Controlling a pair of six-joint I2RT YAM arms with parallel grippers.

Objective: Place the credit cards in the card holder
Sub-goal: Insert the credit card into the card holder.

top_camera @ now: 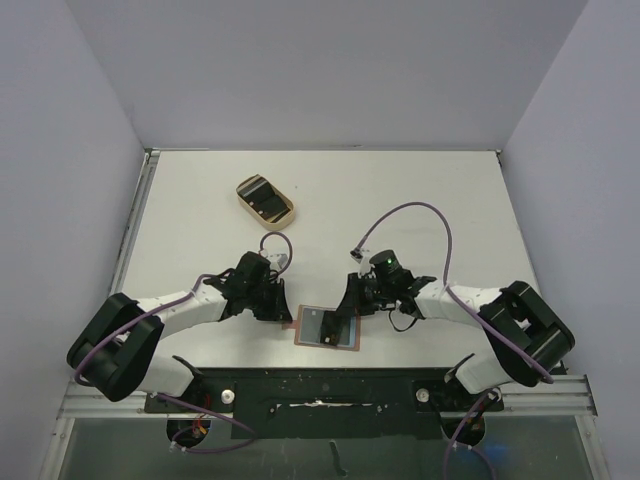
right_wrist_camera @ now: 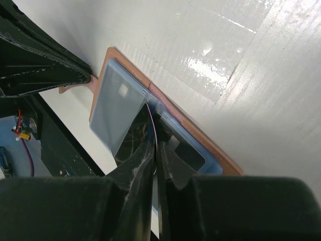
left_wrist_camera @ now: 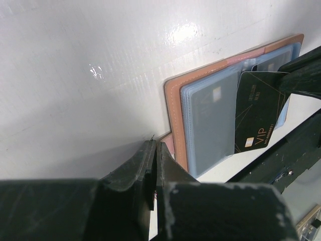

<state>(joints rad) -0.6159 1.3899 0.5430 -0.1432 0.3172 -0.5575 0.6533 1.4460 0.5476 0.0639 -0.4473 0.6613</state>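
White tabletop [top_camera: 420, 200], card holder [top_camera: 322, 330] lying open by the near edge; right hand [right_wrist_camera: 156, 145] clenched on a black card [left_wrist_camera: 258, 110], tilted over the holder's clear pockets; left hand [left_wrist_camera: 153, 155] pinched tight beside the snap tab [right_wrist_camera: 75, 86], hold unclear; more cards [top_camera: 262, 197] in the tan tray [top_camera: 283, 212], well apart.

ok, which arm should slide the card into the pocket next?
Right. The right gripper pinches the black card, tilted over the card holder pockets. The left gripper is shut beside the holder's snap tab, with no card.
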